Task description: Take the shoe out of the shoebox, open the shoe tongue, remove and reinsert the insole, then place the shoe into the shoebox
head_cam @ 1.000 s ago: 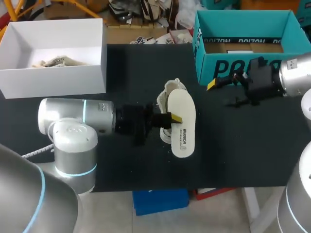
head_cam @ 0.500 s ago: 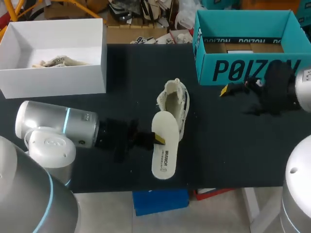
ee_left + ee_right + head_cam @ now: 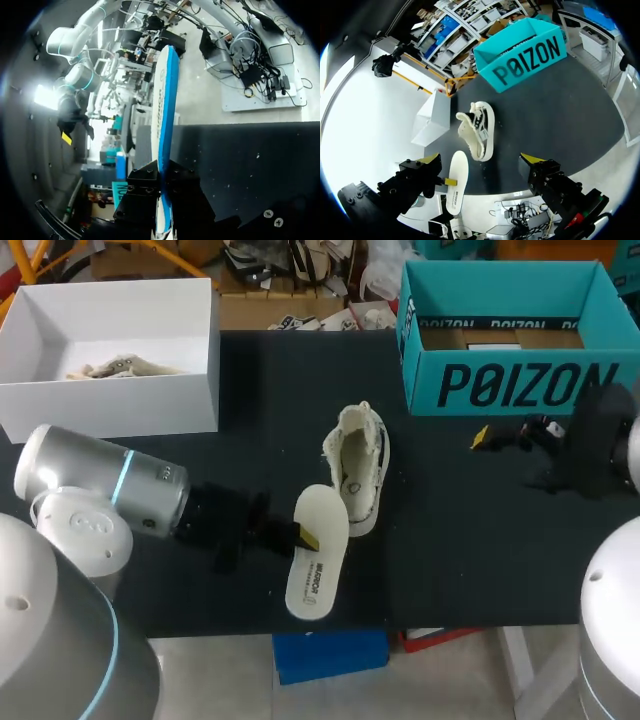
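Observation:
A cream shoe (image 3: 356, 466) stands upright on the black table (image 3: 470, 530), mouth open. My left gripper (image 3: 304, 537) is shut on the white insole (image 3: 317, 565), holding it just front-left of the shoe, near the table's front edge. In the left wrist view the insole (image 3: 164, 115) stands edge-on, white and blue, pinched between the black fingers (image 3: 145, 200). My right gripper (image 3: 500, 435) hangs open and empty at the right, in front of the teal shoebox (image 3: 510, 380). From the right wrist view, its open gripper (image 3: 481, 159) looks down on the shoe (image 3: 479, 130) and insole (image 3: 456, 184).
A white box (image 3: 110, 390) with pale material inside stands at the back left. The teal shoebox (image 3: 525, 57) stands open at the back right with a card piece inside.
My left gripper has carried the insole off the shoe, left and toward the table's front edge. My right arm has drawn back to the right.

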Action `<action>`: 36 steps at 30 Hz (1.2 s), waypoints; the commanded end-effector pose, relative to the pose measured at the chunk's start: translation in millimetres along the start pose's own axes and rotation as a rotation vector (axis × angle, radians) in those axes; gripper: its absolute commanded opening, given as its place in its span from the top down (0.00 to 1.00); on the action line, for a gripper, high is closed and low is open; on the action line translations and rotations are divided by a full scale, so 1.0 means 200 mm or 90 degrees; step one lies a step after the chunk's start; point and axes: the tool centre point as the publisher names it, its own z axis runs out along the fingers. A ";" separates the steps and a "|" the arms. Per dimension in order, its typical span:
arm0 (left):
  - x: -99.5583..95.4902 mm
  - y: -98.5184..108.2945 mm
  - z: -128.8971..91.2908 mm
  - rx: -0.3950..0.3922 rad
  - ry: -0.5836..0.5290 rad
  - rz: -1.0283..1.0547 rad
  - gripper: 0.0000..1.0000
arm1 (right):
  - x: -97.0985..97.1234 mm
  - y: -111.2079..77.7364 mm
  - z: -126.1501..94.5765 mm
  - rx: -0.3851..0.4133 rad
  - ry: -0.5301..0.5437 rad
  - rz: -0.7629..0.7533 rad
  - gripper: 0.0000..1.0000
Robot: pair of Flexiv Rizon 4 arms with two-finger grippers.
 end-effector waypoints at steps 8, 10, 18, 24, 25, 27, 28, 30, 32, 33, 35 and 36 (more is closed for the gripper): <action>-0.11 0.15 0.04 0.081 0.128 0.029 1.00 | 0.00 -0.01 -0.01 0.001 0.002 0.000 0.00; -0.12 0.17 0.05 0.089 0.140 0.031 1.00 | 0.00 -0.01 -0.01 0.001 0.002 0.000 0.00; -0.09 0.20 0.10 0.172 0.152 -0.018 1.00 | 0.00 -0.01 -0.01 0.001 0.002 0.000 0.00; -0.08 0.21 0.12 0.198 0.178 -0.013 1.00 | 0.00 -0.01 -0.01 0.001 0.002 0.000 0.00; -0.08 0.22 0.12 0.200 0.186 -0.010 1.00 | 0.00 -0.01 -0.01 0.001 0.002 0.000 0.00; -0.08 0.24 0.13 0.206 0.188 -0.014 1.00 | 0.00 -0.01 -0.01 0.001 0.002 0.000 0.00; -0.08 0.25 0.13 0.206 0.195 -0.010 1.00 | 0.00 -0.01 -0.01 0.001 0.002 0.000 0.00; -0.08 0.27 0.13 0.203 0.200 -0.009 1.00 | 0.00 -0.01 -0.01 0.001 0.002 0.000 0.00; -0.09 0.29 0.14 0.200 0.207 -0.005 1.00 | 0.00 -0.01 -0.01 0.001 0.002 0.000 0.00; -0.09 0.30 0.14 0.198 0.207 -0.005 1.00 | 0.00 -0.01 -0.01 0.001 0.002 0.000 0.00; -0.09 0.32 0.14 0.196 0.211 -0.002 1.00 | 0.00 -0.01 -0.01 0.001 0.002 0.000 0.00; -0.09 0.34 0.14 0.195 0.211 -0.002 1.00 | 0.00 -0.01 -0.01 0.001 0.002 0.000 0.00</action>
